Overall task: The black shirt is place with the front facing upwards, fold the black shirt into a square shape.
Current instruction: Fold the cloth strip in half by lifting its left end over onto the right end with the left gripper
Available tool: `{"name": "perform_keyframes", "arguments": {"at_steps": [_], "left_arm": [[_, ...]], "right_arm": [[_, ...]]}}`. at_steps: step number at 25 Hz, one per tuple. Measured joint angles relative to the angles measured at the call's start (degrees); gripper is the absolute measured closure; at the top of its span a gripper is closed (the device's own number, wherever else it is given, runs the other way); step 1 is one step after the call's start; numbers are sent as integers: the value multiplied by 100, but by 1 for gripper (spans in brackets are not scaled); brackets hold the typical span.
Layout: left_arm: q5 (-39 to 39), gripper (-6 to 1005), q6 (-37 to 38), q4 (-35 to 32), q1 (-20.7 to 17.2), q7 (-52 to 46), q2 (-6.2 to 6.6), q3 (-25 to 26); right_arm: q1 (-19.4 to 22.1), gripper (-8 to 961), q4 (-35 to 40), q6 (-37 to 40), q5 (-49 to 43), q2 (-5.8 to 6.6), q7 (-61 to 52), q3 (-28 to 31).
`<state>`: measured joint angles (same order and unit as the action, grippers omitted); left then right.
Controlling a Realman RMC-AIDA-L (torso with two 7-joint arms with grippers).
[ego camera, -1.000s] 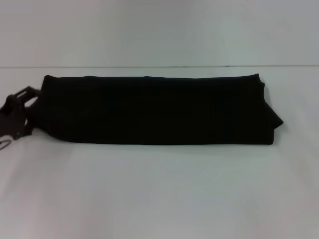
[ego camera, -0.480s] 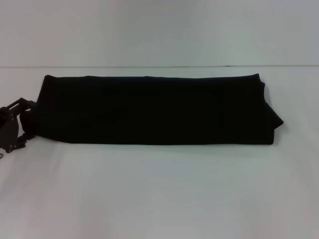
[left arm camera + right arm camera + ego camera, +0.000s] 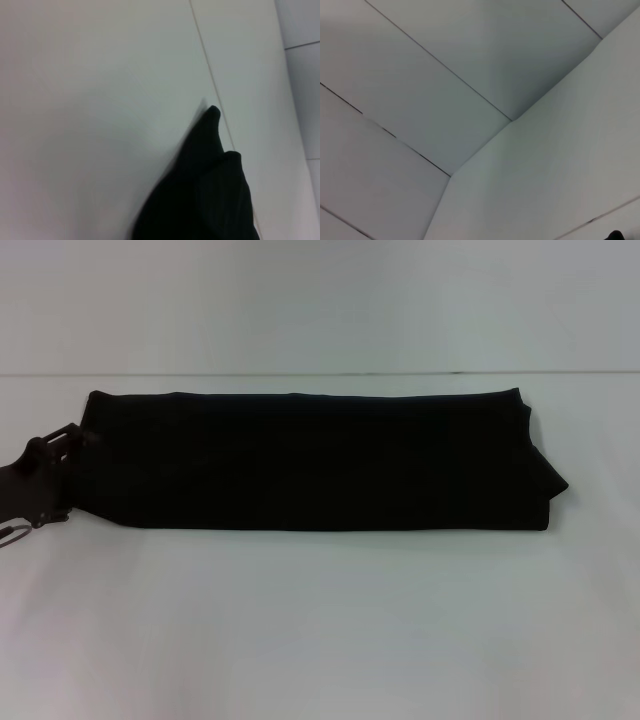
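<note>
The black shirt (image 3: 310,460) lies folded into a long flat band across the white table (image 3: 320,620), with a small flap sticking out at its right end. No lettering shows. My left gripper (image 3: 62,455) sits low at the shirt's left end, right against its edge. In the left wrist view a pointed corner of the black shirt (image 3: 207,165) rests on the table. My right gripper is out of view.
A seam in the table runs just behind the shirt, with more table beyond it. The right wrist view shows pale panels (image 3: 445,75), a table surface (image 3: 560,165) and a small black tip at the bottom right.
My left gripper dipped a little away from the shirt, then came back up against its left edge. The shirt has not moved.
</note>
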<state>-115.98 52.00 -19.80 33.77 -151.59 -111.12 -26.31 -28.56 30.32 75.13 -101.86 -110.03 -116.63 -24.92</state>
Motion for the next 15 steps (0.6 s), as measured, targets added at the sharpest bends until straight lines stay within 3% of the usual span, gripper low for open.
{"name": "perform_keyframes", "arguments": {"at_steps": [7, 15], "left_arm": [[-109, 74, 131, -126, -39, -50, -2, -153], [-125, 354, 109, -131, 3, 2, -6, -279]], "right_arm": [[48, 8, 0, 11, 1, -7, 0, 25], [68, 8, 0, 20, 2, -9, 0, 32]]}}
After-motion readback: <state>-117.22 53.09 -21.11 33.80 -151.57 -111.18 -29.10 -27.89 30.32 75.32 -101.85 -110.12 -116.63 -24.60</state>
